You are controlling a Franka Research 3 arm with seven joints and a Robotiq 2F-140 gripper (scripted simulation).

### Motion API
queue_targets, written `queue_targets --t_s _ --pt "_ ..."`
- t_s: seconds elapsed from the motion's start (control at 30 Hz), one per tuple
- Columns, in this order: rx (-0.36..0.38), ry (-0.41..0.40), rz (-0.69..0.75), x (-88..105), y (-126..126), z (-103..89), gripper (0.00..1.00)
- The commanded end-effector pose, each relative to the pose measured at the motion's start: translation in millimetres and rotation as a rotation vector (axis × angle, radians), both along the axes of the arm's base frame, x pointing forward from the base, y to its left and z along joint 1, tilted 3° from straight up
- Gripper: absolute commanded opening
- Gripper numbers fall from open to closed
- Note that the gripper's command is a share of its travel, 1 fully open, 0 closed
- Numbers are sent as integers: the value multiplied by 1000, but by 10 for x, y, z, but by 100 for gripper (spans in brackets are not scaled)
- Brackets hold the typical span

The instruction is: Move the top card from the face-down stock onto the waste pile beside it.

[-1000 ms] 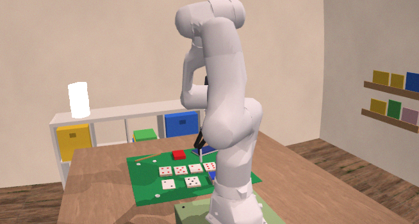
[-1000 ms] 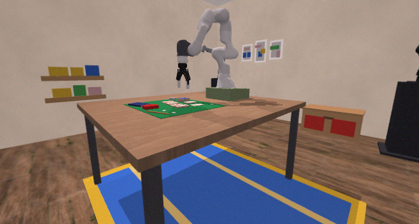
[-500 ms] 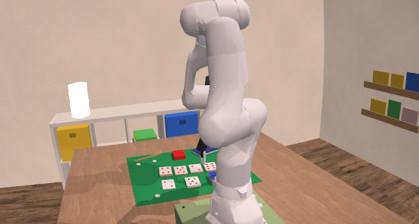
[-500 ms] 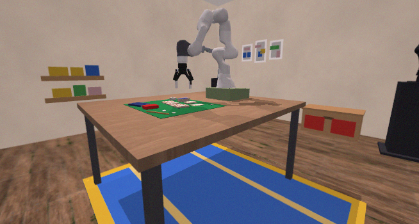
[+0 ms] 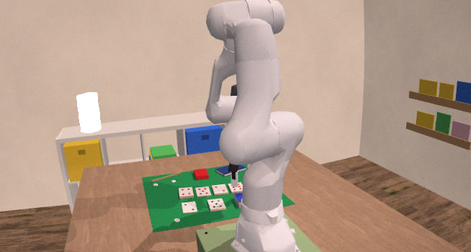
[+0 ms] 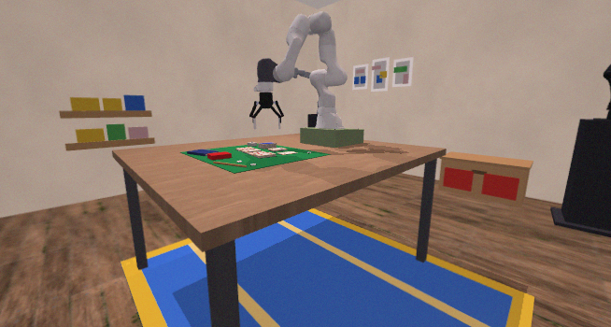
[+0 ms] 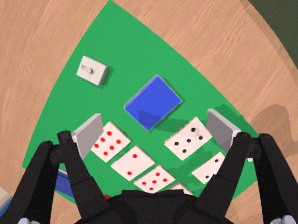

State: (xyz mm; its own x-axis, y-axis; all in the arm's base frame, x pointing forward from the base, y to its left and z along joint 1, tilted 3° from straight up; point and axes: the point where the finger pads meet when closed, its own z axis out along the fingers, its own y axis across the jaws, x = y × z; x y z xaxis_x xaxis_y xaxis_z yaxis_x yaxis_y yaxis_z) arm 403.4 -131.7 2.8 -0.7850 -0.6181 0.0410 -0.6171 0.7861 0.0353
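Note:
The face-down blue stock [image 7: 153, 102] lies on the green mat [image 5: 163, 207]; in the top view it [image 5: 238, 197] is mostly hidden behind my arm. Beside it is the waste pile, a white card with black pips [image 7: 189, 137] [image 5: 216, 204]. Another white card [image 5: 189, 207] lies further along that row. A row of red-pip cards [image 7: 133, 163] [image 5: 202, 191] lies behind them. My gripper [image 7: 154, 121] [image 6: 266, 119] is open and empty. It hangs well above the mat, roughly over the stock and the waste pile.
A red box [image 5: 201, 173], a flat blue box [image 5: 227, 171] and a wooden stick [image 5: 166, 176] lie at the mat's far edge. A small white block [image 7: 92, 70] sits on the mat beyond the stock. My green base block [image 6: 332, 136] stands by the near row.

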Motion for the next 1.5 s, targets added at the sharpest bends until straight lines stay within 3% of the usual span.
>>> queue_targets --t_s 0.0,0.27,0.3,0.37,0.4,0.87,0.93,0.97,1.47 --pt "13 0 279 11 -3 12 100" --pt "26 1 513 12 -4 13 100" --pt "28 1 542 12 -4 13 50" --pt "28 1 542 12 -4 13 50" --pt "32 1 621 12 -4 13 50" --pt "58 7 1022 6 -6 -123 50" --pt "58 7 1022 6 -6 -123 50" --pt "65 11 1098 5 -6 -142 50" --pt "97 22 1514 -9 -11 -433 50"
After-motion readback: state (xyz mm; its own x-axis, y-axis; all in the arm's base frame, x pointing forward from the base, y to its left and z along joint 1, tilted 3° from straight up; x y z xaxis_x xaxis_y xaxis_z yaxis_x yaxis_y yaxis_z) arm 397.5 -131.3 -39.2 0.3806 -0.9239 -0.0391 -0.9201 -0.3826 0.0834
